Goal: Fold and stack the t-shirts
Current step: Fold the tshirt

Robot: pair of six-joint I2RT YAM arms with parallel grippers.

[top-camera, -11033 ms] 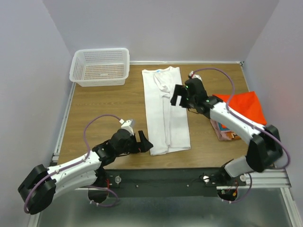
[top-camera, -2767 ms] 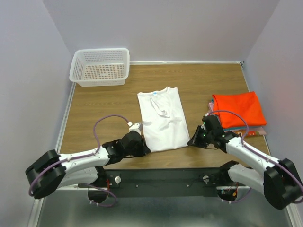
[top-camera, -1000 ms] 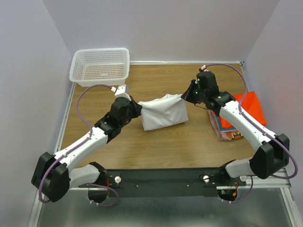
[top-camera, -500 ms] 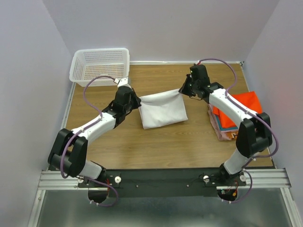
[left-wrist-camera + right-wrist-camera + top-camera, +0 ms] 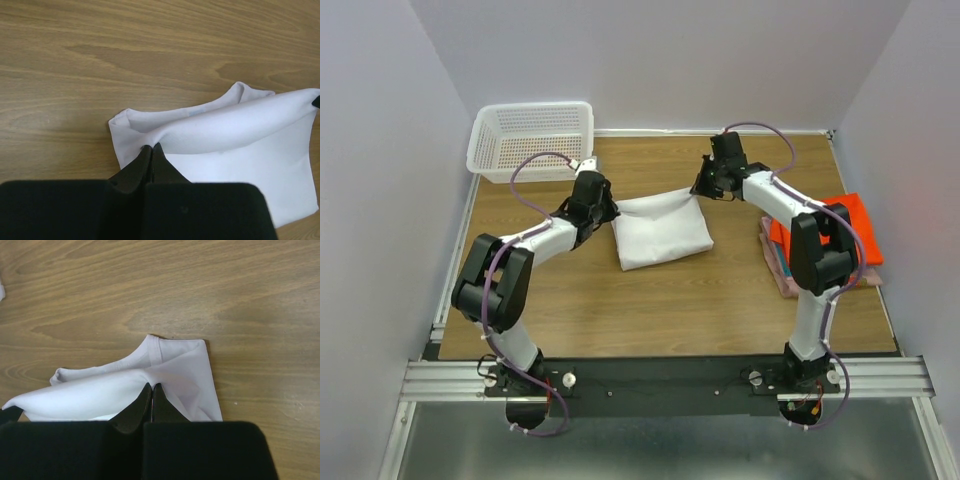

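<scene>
The white t-shirt [image 5: 662, 235] lies mid-table, folded to a short rectangle with its top layer stretched between both grippers along the far edge. My left gripper [image 5: 609, 210] is shut on the shirt's far left corner, and in the left wrist view the fingertips [image 5: 151, 146] pinch a fold of the white t-shirt [image 5: 240, 135]. My right gripper [image 5: 701, 190] is shut on the far right corner. In the right wrist view its tips [image 5: 151, 385] clamp the white t-shirt [image 5: 95, 392] just below the neckband. A stack of folded t-shirts, orange-red on top [image 5: 856, 224], sits at the right edge, partly hidden by the right arm.
A white mesh basket [image 5: 532, 140] stands at the far left corner. Bare wooden tabletop [image 5: 650, 310] stretches between the shirt and the arm bases. Walls close in the table at the back and on both sides.
Both grippers have carried the held edge of the white t-shirt farther toward the back of the table, and the top layer is now raised between them.
</scene>
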